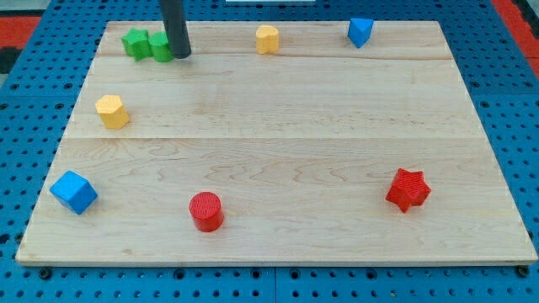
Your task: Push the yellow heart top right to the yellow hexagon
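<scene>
The yellow heart point(267, 39) sits near the view's top edge, a little left of centre. The yellow hexagon point(112, 111) lies at the view's left, lower than the heart and far from it. My tip point(180, 55) stands at the view's top left, against the right side of a green block point(161, 46). The tip is about a hundred pixels left of the heart and above right of the hexagon. It touches neither yellow block.
A green star-like block point(135, 42) sits just left of the other green block. A blue block point(360, 31) is at the top right. A blue cube point(74, 192), a red cylinder point(205, 210) and a red star point(408, 189) lie along the bottom of the wooden board point(295, 126).
</scene>
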Robot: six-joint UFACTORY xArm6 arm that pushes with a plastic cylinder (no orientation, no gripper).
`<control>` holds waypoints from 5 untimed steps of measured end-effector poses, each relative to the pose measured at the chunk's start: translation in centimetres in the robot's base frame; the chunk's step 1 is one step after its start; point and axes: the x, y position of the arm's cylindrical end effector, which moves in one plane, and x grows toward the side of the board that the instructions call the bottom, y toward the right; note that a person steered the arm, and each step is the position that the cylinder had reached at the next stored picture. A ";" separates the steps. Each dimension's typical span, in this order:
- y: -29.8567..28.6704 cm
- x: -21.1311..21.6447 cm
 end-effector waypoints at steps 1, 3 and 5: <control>3.6 -5.3; 14.4 -6.8; 14.9 -1.5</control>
